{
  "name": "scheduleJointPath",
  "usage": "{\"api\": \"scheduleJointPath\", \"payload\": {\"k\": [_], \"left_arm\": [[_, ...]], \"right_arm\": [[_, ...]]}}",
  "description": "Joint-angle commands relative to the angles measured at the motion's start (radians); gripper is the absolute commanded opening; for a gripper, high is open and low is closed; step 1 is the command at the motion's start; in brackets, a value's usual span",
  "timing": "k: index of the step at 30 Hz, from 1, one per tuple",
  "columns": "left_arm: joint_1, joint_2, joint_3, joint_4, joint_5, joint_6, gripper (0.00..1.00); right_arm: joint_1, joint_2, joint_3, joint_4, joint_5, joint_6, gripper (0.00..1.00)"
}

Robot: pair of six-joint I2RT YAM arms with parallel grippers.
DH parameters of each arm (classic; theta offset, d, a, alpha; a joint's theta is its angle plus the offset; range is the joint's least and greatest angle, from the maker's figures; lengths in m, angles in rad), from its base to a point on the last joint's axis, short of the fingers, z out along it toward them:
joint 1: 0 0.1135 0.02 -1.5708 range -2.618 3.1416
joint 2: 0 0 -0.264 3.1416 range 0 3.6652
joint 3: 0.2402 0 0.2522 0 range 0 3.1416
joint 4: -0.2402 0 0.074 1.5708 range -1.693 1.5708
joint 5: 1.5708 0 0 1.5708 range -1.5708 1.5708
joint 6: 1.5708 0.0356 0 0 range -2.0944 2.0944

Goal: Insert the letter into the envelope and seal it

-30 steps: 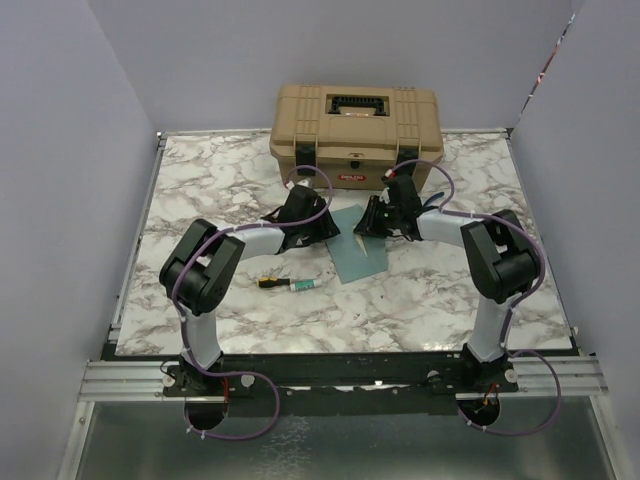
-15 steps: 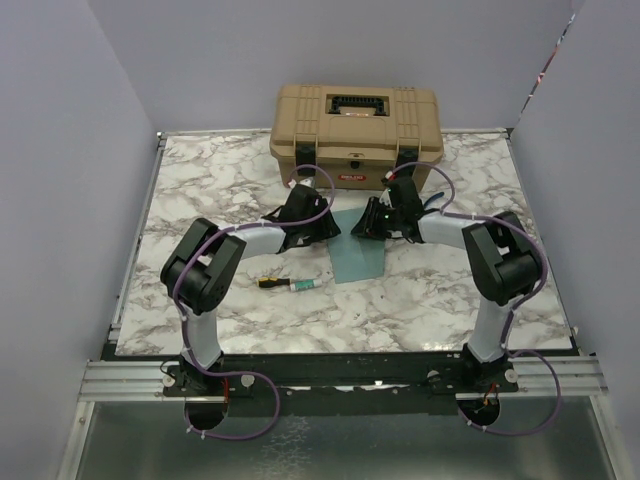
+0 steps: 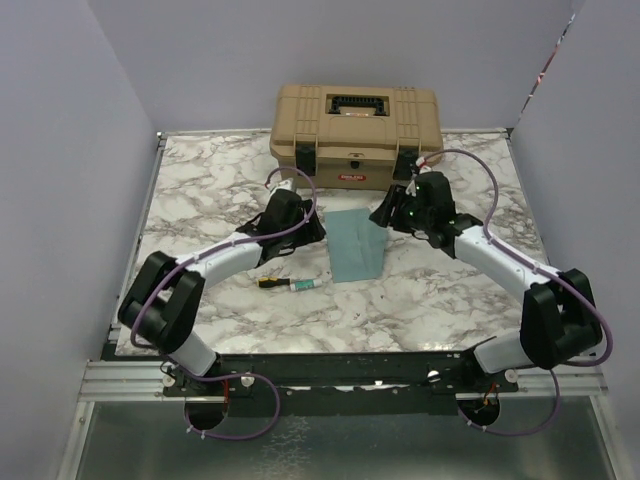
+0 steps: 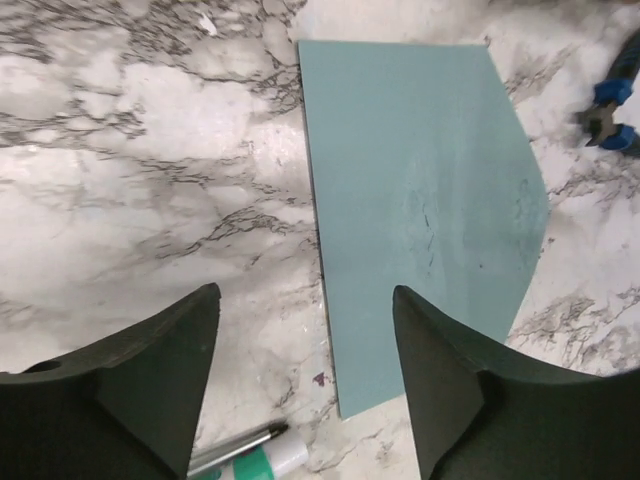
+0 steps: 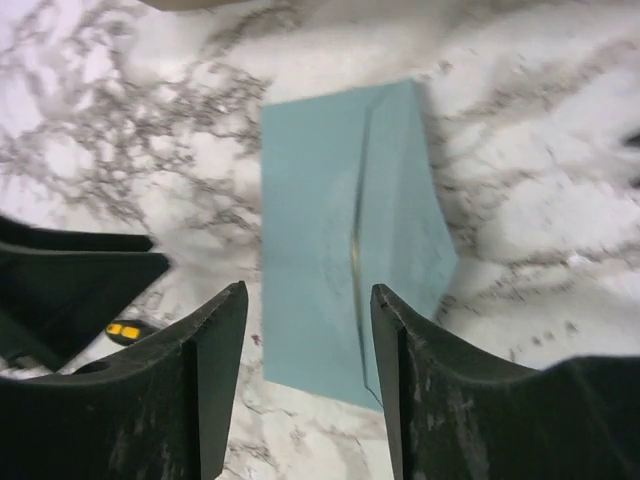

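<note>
A: Where does the envelope (image 3: 357, 247) lie?
B: Flat on the table (image 3: 200, 180), about midway across — in front of the case (image 3: 355, 130) at the far edge.
A: What flanks it?
B: A pen (image 3: 290, 284) off its near-left corner; the left gripper (image 4: 305, 292) to its left, the right gripper (image 5: 309, 289) by its far-right corner.

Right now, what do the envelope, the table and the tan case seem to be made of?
The envelope looks like matte teal paper: it lies flat with a sharp flap crease. The table looks like white stone with grey veins; real marble or printed laminate, I cannot tell. The case is probably moulded tan plastic, by its ribbed lid and black latches.
</note>
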Motion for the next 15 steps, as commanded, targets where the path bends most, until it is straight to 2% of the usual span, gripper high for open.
{"api": "scheduleJointPath", "payload": {"k": [1, 4, 10, 15], "left_arm": [[0.011, -0.157, -0.074, -0.063, -0.12, 0.021, 0.75], [0.028, -0.207, -0.103, -0.065, -0.118, -0.005, 0.78], [0.06, -0.236, -0.118, -0.069, -0.095, -0.02, 0.79], [0.065, -0.268, -0.151, -0.112, -0.116, -0.03, 0.79]], "right_arm": [[0.008, -0.052, -0.068, -0.148, 0.18, -0.021, 0.6], [0.007, -0.042, -0.084, -0.17, 0.193, 0.005, 0.64], [0.007, 0.001, -0.082, -0.135, 0.099, 0.046, 0.65], [0.007, -0.027, -0.081, -0.117, 0.054, 0.022, 0.65]]}}
